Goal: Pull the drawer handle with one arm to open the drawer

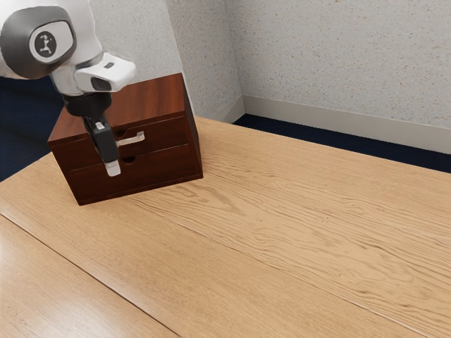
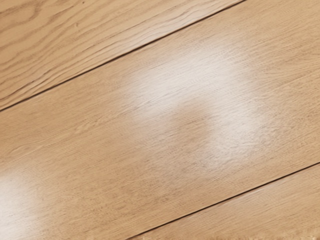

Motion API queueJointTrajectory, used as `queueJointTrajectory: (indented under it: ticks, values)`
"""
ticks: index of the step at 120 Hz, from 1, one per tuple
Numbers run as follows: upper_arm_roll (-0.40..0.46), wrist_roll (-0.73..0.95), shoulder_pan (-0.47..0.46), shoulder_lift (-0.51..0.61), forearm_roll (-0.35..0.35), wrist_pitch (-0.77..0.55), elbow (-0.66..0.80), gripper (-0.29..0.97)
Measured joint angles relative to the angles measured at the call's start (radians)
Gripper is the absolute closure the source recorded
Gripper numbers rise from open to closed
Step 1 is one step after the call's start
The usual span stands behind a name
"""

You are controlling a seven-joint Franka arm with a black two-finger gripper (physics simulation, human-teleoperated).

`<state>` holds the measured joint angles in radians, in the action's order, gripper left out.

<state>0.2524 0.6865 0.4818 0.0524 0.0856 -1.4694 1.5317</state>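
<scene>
Exterior view | gripper [image 1: 110, 163] just beside drawer handle [image 1: 132, 139] | gripper width unclear

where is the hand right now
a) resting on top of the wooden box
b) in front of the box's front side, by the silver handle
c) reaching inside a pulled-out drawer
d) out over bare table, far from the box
b: in the exterior view the hand hangs in front of the wooden box, on its front side, just to the exterior view's left of the silver handle.
</scene>
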Motion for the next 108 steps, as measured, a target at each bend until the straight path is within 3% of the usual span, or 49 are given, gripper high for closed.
queueJointTrajectory:
  ticks: [17,35,59,108]
  values:
    - [-0.151,0.096,-0.18,0.059,0.003,-0.17,0.153,0.0]
    - [-0.297,0.175,-0.271,0.01,0.017,-0.309,0.207,0.0]
    - [-0.352,0.258,-0.224,-0.17,-0.004,-0.372,0.065,0.0]
    - [-0.399,0.362,-0.218,-0.242,-0.003,-0.485,0.003,0.0]
